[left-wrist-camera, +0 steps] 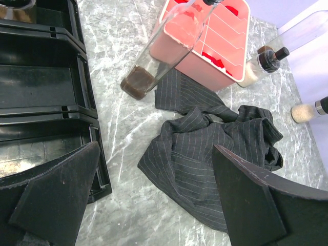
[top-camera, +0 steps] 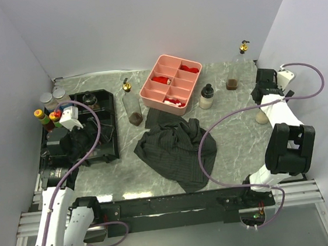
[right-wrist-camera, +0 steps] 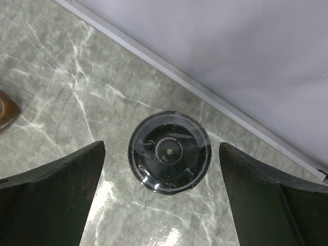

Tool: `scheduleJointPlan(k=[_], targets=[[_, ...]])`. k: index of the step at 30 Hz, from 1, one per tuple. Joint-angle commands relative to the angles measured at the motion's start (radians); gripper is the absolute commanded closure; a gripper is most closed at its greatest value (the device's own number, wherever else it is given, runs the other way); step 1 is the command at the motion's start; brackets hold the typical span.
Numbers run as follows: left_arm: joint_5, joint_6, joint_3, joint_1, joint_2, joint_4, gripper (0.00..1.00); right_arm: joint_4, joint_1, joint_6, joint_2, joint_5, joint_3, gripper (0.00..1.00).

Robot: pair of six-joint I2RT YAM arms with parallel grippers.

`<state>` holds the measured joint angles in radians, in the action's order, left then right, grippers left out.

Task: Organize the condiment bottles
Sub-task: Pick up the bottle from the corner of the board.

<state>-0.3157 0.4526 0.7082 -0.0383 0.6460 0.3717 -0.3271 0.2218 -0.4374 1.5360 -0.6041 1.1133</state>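
Right gripper (right-wrist-camera: 161, 148), jaws spread wide and empty, hovers directly above a black-capped bottle (right-wrist-camera: 169, 152) standing by the wall (right-wrist-camera: 230, 41) (left gripper (left-wrist-camera: 154, 148), equally wide, hangs between the black tray (left-wrist-camera: 41, 87) and the striped cloth (left-wrist-camera: 205, 148)).

Grey marbled tabletop (top-camera: 237, 144), black divided tray (top-camera: 114, 128) at left, pink divided tray (top-camera: 150, 78) upper centre, crumpled dark pinstriped cloth (top-camera: 175, 148) mid-frame, tall clear gold-capped bottle (top-camera: 132, 106) between trays, small black-capped bottle (top-camera: 206, 97) and second tall clear gold-capped bottle right of pink.
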Motion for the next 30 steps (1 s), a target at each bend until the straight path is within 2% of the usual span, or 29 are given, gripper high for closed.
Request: scheduleJointPlan(k=[1,6,9,13,20,26,30], targets=[[0.01,-0.02,0.011,-0.003,-0.003,-0.016,0.03,0.036,0.013,-0.015,0.003,0.04,-0.017,0.0],[0.01,-0.02,0.01,-0.003,-0.003,-0.016,0.03,0.054,0.013,-0.011,0.026,0.044,-0.024,0.0],[0.007,-0.02,0.011,-0.003,-0.002,-0.017,0.03,0.063,0.013,0.003,0.033,0.043,-0.026,0.04],[0.01,-0.02,0.011,-0.003,-0.003,-0.016,0.04,0.083,0.014,0.016,0.027,0.049,-0.04,0.22],[0.021,-0.02,0.013,-0.003,-0.009,-0.013,0.04,0.082,-0.002,0.035,-0.034,0.092,-0.064,0.42],[0.067,-0.017,0.016,-0.003,-0.038,-0.008,0.04,0.063,-0.102,0.086,-0.177,0.176,-0.104,0.5],[0.118,-0.014,0.019,-0.003,-0.063,-0.002,0.03,0.059,-0.264,0.126,-0.295,0.211,-0.147,0.52]])
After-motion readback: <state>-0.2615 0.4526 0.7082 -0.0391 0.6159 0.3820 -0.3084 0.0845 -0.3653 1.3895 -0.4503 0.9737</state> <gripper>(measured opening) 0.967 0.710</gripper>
